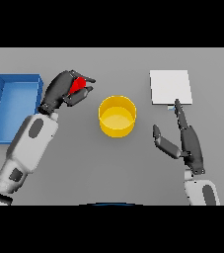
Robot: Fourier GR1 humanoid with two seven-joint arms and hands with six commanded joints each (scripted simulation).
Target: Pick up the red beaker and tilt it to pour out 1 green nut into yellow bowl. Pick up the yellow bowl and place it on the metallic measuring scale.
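My left hand is curled round the red beaker, which shows only as a red patch between the fingers and thumb, held tilted just left of the yellow bowl. The bowl stands upright in the middle of the table, and I see no green nut anywhere. The metallic measuring scale is a pale square plate at the back right. My right hand rests open below the scale, to the right of the bowl, its fingers straight and pointing at the scale's front edge.
A blue tray lies at the far left, beside my left forearm. The grey table stretches between the two arms in front of the bowl.
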